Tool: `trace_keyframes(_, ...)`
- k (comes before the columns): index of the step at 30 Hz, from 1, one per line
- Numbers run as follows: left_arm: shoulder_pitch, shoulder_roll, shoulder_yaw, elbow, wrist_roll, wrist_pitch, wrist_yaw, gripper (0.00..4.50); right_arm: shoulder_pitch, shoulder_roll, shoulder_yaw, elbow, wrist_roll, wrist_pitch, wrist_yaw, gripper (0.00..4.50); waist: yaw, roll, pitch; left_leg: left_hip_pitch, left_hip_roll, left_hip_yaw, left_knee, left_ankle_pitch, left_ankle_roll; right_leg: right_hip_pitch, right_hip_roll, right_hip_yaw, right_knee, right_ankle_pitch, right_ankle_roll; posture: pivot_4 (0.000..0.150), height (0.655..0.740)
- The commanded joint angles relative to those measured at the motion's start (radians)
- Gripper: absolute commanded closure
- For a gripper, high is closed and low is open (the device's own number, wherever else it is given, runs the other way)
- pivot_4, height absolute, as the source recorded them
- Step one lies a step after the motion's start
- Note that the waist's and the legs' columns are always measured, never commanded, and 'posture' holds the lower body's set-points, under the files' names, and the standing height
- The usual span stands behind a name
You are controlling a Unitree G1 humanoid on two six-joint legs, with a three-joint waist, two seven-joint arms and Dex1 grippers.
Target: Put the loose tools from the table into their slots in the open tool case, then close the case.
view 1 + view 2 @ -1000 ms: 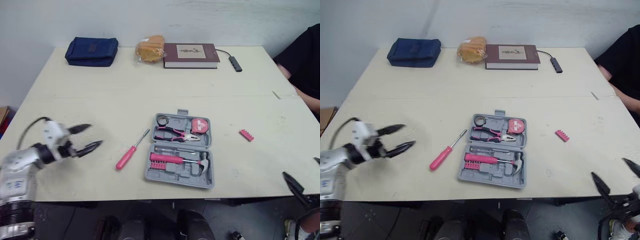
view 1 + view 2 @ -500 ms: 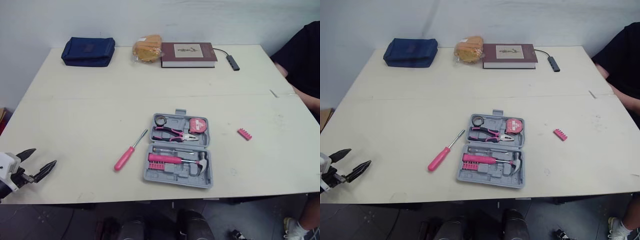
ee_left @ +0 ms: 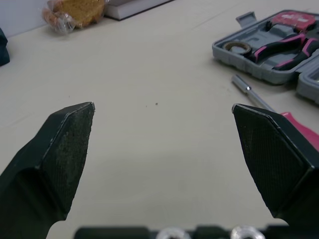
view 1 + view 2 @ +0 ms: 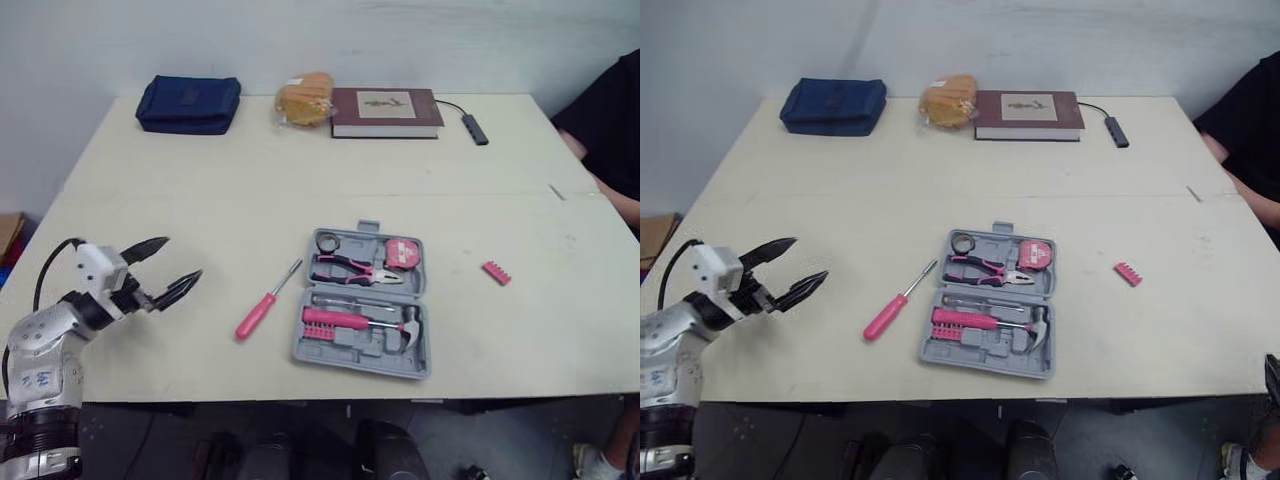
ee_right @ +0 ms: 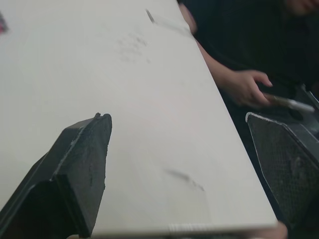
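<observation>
The grey tool case (image 4: 365,312) lies open at the table's front middle, holding pink pliers, a tape measure, a hammer and a bit driver. A pink-handled screwdriver (image 4: 262,305) lies loose just left of the case. A small pink bit holder (image 4: 496,272) lies loose to its right. My left gripper (image 4: 165,268) hovers open and empty over the table's front left, a short way left of the screwdriver (image 3: 251,93); the case (image 3: 269,47) is beyond it. My right gripper (image 5: 175,116) is open and empty over the table's right edge.
Along the back edge sit a blue pouch (image 4: 188,103), a bagged bread roll (image 4: 305,97), a dark red book (image 4: 385,110) and a grey USB hub (image 4: 475,128). A person in black (image 4: 610,130) sits at the right side, with a hand (image 5: 246,87) holding a pen below the table edge.
My left gripper is still over the table's front left, now open a little wider. My right gripper has almost left the head views. The camera shifted slightly.
</observation>
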Motion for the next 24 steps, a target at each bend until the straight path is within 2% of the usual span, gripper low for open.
trace_keyframes(1, -0.066, -0.026, -0.060, -0.115, -0.047, 0.069, 0.004, 0.03, -0.042, -0.071, 0.035, -0.031, 0.043, 0.054, 0.061, 0.00, 0.018, 0.003, 0.003, -0.002, 0.000, 0.003, 0.004, 0.000, 0.000, -0.005, 0.003, 0.013, 0.002, 0.000, 0.000, 0.150, 0.7400)
trace_keyframes(5, -0.129, -0.053, -0.113, -0.180, -0.075, 0.134, -0.006, 0.03, -0.091, -0.125, 0.081, -0.018, 0.104, 0.133, 0.181, 0.00, 0.056, 0.002, 0.005, -0.004, -0.001, 0.004, 0.007, 0.001, 0.001, -0.005, 0.004, 0.021, -0.003, 0.003, 0.003, 0.150, 0.7400)
trace_keyframes(9, -0.214, -0.079, -0.204, -0.232, -0.105, 0.207, -0.057, 0.03, -0.198, -0.231, 0.179, 0.052, 0.126, 0.280, 0.325, 0.00, 0.060, 0.002, 0.005, -0.005, 0.004, 0.003, 0.005, -0.001, -0.002, -0.006, 0.013, 0.028, -0.007, 0.003, 0.003, 0.150, 0.7400)
trace_keyframes(13, -0.256, -0.102, -0.250, -0.265, -0.134, 0.265, -0.092, 0.03, -0.338, -0.279, 0.256, 0.167, 0.086, 0.358, 0.338, 0.00, 0.055, 0.001, 0.005, -0.006, 0.004, 0.006, 0.005, -0.001, -0.001, -0.006, 0.014, 0.030, -0.008, 0.003, 0.003, 0.150, 0.7400)
trace_keyframes(18, -0.246, -0.119, -0.269, -0.311, -0.147, 0.307, -0.087, 0.03, -0.485, -0.274, 0.363, 0.267, 0.018, 0.374, 0.335, 0.00, 0.053, 0.001, 0.006, -0.005, 0.006, 0.009, 0.005, -0.001, -0.002, -0.006, 0.017, 0.031, -0.008, 0.003, 0.002, 0.150, 0.7400)
trace_keyframes(24, -0.211, -0.121, -0.271, -0.341, -0.164, 0.344, -0.089, 0.03, -0.566, -0.250, 0.436, 0.292, -0.022, 0.383, 0.329, 0.00, 0.058, 0.001, 0.007, -0.005, 0.006, 0.009, 0.006, -0.001, -0.002, -0.006, 0.016, 0.032, -0.008, 0.003, 0.003, 0.150, 0.7400)
